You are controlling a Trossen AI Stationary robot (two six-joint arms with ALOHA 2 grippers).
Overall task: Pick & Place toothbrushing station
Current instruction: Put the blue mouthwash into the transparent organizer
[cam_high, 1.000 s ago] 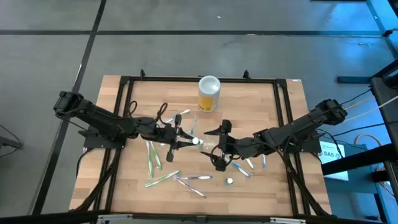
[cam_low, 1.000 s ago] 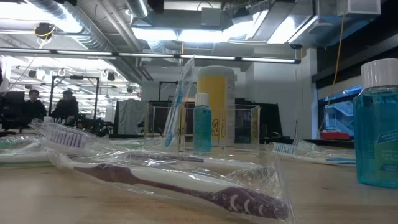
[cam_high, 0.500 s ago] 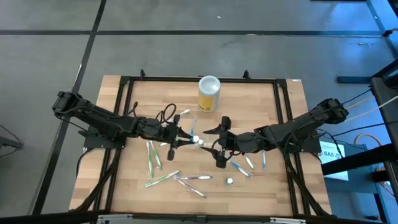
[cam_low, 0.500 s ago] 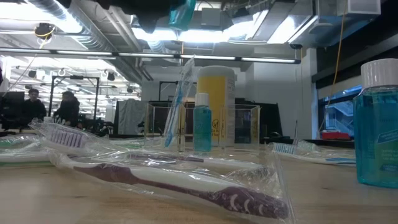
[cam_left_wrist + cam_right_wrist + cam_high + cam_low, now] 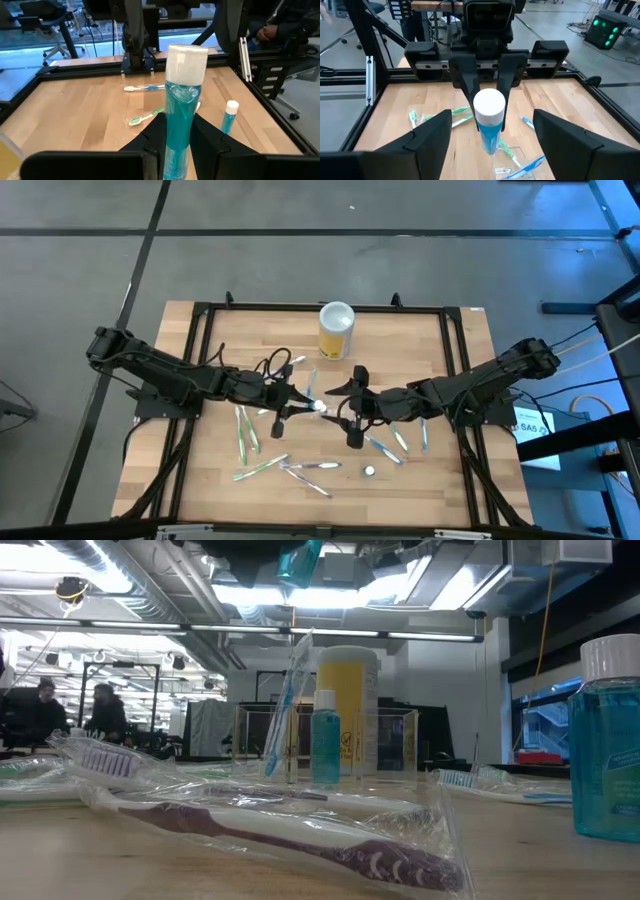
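Clear plastic, almost lost against the wood, is what the toothbrushing station (image 5: 395, 740) is made of. The low view shows it best: it stands mid-desk in front of the yellow canister (image 5: 336, 330), with a wrapped toothbrush (image 5: 285, 705) and a small blue bottle (image 5: 325, 740) standing upright in it. From above I can hardly make it out, but it seems to sit between the two grippers, its long side running across the desk from one arm toward the other.

The left gripper (image 5: 305, 402) has its fingers clamped on the lower body of a blue mouthwash bottle (image 5: 181, 100). The bottle's white cap points mostly up. The right gripper (image 5: 350, 415) faces it from close by, with fingers part open and the cap between them, not yet gripped. In the low view the bottle's teal body hangs tilted at the top of the frame, above the station's left part and clear of it.

So the station lies below the held bottle, and both arms are placed to act. As I judge it, the bottle must be turned upright and lowered between the thin clear walls, beside the things already inside. A knock could shift so light a box.

The desk (image 5: 440, 470) is pale wood in a black frame, strewn with wrapped toothbrushes; a purple one (image 5: 300, 840) lies nearest the low camera, and another mouthwash bottle (image 5: 605, 740) stands at that view's right. Beyond is an open workshop with ceiling lights, where two people (image 5: 40, 710) are seen far off.
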